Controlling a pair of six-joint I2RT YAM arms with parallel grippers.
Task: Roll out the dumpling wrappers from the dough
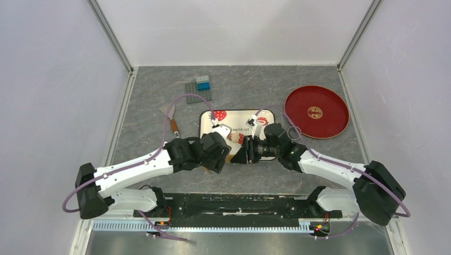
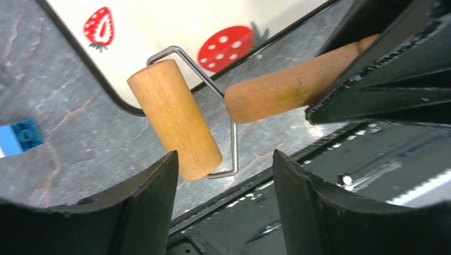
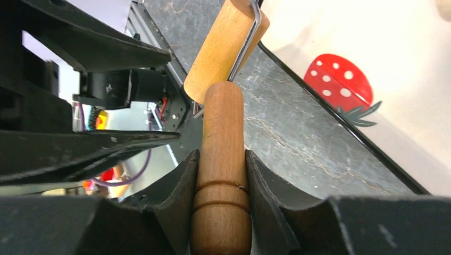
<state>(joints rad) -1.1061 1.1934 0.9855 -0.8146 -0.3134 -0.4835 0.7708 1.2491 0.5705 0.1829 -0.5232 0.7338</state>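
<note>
Dough (image 3: 444, 4) shows only as a pale lump on the strawberry tray (image 3: 404, 79), well inside its near edge.
The right gripper (image 3: 220, 159) clamps the roller (image 2: 175, 119) by its handle, and the drum crosses the tray's near corner. The left gripper (image 2: 224, 159) is spread wide beside the drum, gripping nothing.

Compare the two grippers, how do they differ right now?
The left gripper is open and holds nothing; the right gripper is shut on the roller's handle. The left gripper faces the roller's drum; the right gripper sits at the handle end. Both are black, near the tray.
</note>
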